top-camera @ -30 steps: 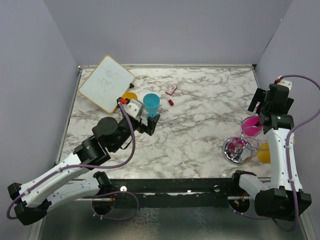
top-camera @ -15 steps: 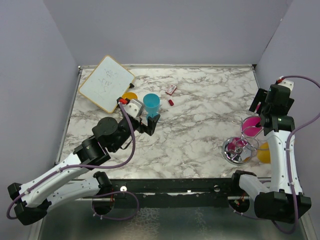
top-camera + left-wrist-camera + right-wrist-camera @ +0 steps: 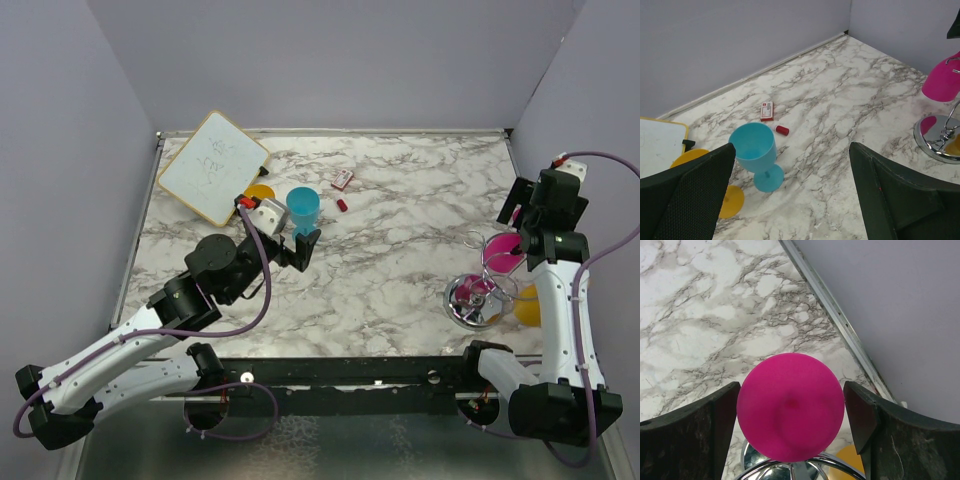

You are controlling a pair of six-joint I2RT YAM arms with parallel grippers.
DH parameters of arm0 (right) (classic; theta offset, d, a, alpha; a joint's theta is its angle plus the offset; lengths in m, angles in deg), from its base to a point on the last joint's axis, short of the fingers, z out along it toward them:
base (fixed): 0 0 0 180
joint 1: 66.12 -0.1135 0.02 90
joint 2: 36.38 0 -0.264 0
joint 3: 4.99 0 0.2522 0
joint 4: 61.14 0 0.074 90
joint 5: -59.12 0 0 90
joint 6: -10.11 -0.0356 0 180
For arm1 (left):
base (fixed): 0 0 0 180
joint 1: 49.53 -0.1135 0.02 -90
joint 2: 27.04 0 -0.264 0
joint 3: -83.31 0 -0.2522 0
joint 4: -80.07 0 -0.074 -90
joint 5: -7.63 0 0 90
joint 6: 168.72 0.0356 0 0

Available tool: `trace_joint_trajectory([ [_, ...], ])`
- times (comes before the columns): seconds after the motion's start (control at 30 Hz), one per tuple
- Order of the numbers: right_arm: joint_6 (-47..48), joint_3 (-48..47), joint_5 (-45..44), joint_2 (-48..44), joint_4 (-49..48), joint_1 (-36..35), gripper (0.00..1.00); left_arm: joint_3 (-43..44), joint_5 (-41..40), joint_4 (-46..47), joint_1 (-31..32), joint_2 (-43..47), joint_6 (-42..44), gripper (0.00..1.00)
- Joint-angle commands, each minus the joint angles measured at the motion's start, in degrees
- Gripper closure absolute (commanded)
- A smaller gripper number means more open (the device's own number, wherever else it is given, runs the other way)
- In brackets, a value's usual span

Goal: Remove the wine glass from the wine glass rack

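The wine glass rack (image 3: 478, 298), a chrome wire stand on a round shiny base, stands at the right front of the table. A pink wine glass (image 3: 503, 252) hangs upside down on it. In the right wrist view the pink glass's round foot (image 3: 790, 412) faces the camera above the rack's wires (image 3: 805, 471). My right gripper (image 3: 791, 390) is open, with one finger on each side of the foot and small gaps showing. It sits just above the glass in the top view (image 3: 516, 236). My left gripper (image 3: 305, 245) is open and empty at the left centre.
A blue wine glass (image 3: 303, 208) stands upright near my left gripper, also in the left wrist view (image 3: 756, 150). An orange glass (image 3: 715, 190) stands beside it. Another orange glass (image 3: 528, 305) is by the rack. A whiteboard (image 3: 213, 165), a small red card (image 3: 343, 179) and a red cap (image 3: 342, 205) are further back. The right wall is close.
My right wrist has shifted slightly to the right over the pink glass. The left arm and the objects have not moved.
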Motion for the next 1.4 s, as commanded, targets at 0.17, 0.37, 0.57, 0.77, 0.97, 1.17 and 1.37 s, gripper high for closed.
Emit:
trace_joint_trajectory([
  [0.17, -0.50, 0.94, 1.28, -0.65, -1.48, 0.44, 0.20, -0.40, -0.50, 0.54, 0.48, 0.03, 0.43, 0.01],
  [0.37, -0.11, 0.27, 0.08, -1.17, -1.20, 0.44, 0.24, -0.40, -0.59, 0.54, 0.53, 0.14, 0.38, 0.01],
  [0.57, 0.63, -0.92, -0.19, -2.39, -0.78, 0.44, 0.29, -0.38, -0.68, 0.55, 0.61, 0.10, 0.40, 0.01],
  [0.77, 1.58, -2.71, -0.72, -2.47, -0.22, 0.44, 0.29, -0.38, -0.68, 0.58, 0.57, 0.10, 0.36, 0.01],
  [0.97, 1.56, -3.79, 0.15, -1.77, -0.37, 0.44, 0.30, -0.43, -0.68, 0.49, 0.57, 0.01, 0.40, 0.01],
  [1.17, 2.18, -3.74, -3.08, -1.10, -0.39, 0.44, 0.30, -0.40, -0.68, 0.55, 0.57, -0.11, 0.50, 0.01],
  [1.37, 2.45, -3.83, -5.48, -0.93, -1.98, 0.44, 0.29, -0.51, -0.27, 0.63, 0.66, -0.13, 0.38, 0.01],
])
